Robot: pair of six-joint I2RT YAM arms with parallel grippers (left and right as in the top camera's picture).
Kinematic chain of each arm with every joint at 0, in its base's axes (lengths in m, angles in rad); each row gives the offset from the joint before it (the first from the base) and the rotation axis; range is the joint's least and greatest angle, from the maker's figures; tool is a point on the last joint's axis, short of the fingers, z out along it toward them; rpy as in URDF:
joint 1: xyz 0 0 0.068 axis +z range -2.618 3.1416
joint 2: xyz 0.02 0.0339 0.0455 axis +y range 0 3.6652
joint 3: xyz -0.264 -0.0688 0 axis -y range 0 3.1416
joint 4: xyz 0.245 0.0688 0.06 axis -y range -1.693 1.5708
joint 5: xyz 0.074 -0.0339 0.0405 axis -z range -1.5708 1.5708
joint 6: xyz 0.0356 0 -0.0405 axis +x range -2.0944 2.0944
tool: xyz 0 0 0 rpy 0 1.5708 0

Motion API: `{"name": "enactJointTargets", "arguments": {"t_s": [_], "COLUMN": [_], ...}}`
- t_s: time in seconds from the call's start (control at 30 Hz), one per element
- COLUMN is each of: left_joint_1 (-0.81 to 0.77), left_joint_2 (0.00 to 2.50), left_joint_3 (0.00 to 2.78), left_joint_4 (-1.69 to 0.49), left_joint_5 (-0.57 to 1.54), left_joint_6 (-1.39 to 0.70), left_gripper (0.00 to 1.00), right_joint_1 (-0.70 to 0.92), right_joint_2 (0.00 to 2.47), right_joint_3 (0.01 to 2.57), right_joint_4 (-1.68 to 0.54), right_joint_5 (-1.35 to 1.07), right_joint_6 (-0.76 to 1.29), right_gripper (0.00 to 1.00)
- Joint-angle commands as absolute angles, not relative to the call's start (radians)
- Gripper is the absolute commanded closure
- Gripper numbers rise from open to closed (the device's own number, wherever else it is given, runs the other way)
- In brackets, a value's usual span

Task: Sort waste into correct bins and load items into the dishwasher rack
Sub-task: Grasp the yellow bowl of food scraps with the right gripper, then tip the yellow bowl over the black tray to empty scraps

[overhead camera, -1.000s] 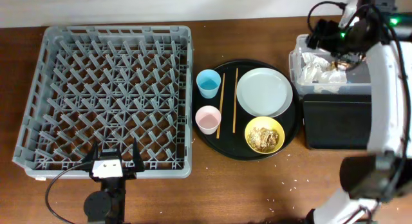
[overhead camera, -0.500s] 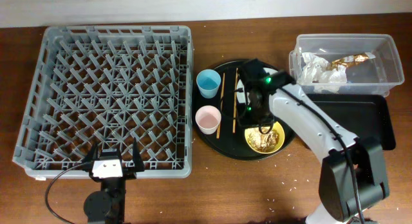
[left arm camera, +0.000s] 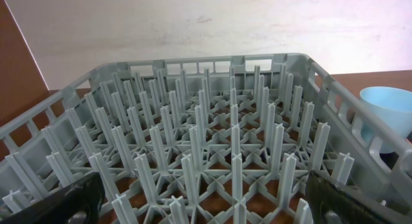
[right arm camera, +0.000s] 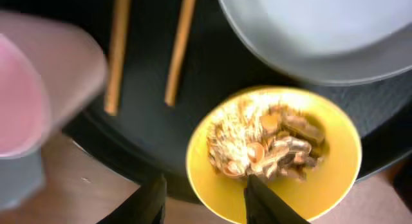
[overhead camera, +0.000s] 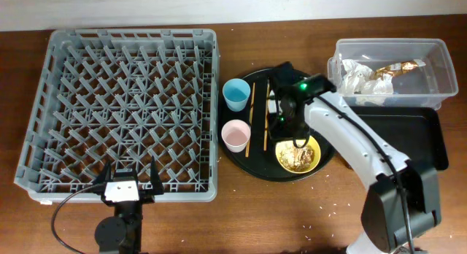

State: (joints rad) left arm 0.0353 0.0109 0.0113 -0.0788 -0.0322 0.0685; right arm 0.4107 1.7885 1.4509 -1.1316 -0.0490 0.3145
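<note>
Right gripper [right arm camera: 205,197] held apart over yellow bowl [right arm camera: 335,166]; left gripper [left arm camera: 203,208] likewise apart. Scraps [right arm camera: 273,147] could be spilled if bowl is tipped.

no legible text, wrapper [overhead camera: 398,66] too small to tell

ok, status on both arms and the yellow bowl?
Left gripper open, at dishwasher rack edge. Right gripper open over yellow bowl, fingers either side of its rim. Food scraps inside; no obstruction seen.
</note>
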Motion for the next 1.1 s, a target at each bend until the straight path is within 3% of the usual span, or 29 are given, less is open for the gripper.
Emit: {"name": "enactJointTargets", "arguments": {"t_s": [0.0, 0.1, 0.13, 0.43, 0.6, 0.67, 0.73, 0.83, 0.97, 1.07], "left_joint_1": [0.036, 0.036, 0.036, 0.036, 0.036, 0.036, 0.036, 0.036, 0.036, 0.036], "left_joint_2": [0.006, 0.006, 0.006, 0.006, 0.006, 0.006, 0.006, 0.006, 0.006, 0.006], "left_joint_3": [0.009, 0.009, 0.009, 0.009, 0.009, 0.009, 0.009, 0.009, 0.009, 0.009], "left_joint_4": [-0.083, -0.083, -0.083, -0.083, -0.083, -0.083, -0.083, -0.083, -0.083, -0.083], "left_joint_5": [-0.022, -0.022, -0.022, -0.022, -0.022, -0.022, -0.022, -0.022, -0.022, -0.022], "left_joint_6": [0.084, 0.084, 0.084, 0.084, 0.084, 0.084, 0.084, 0.084, 0.084, 0.084], "left_gripper": [0.01, 0.01, 0.01, 0.01, 0.01, 0.01, 0.01, 0.01, 0.01, 0.01], "right_joint_1": [0.428, 0.435, 0.432, 0.467, 0.510, 0.510, 0.510, 0.502, 0.403, 0.189], "right_joint_2": [1.822, 1.890, 1.890, 1.922, 1.923, 1.923, 1.923, 1.905, 1.769, 1.644], "right_joint_3": [1.415, 1.401, 1.402, 1.383, 1.308, 1.305, 1.305, 1.354, 1.505, 1.513], "right_joint_4": [-1.077, -1.063, -1.063, -1.118, -1.067, -1.055, -1.034, -1.088, -1.224, -1.211], "right_joint_5": [-0.043, -0.051, -0.055, -0.095, -0.027, 0.003, 0.013, 0.012, -0.057, -0.198], "right_joint_6": [0.371, 0.372, 0.360, 0.107, 0.104, 0.105, 0.105, 0.162, 0.165, 0.078], "right_gripper": [0.59, 0.60, 0.64, 0.73, 0.74, 0.81, 0.96, 0.96, 0.96, 0.96]}}
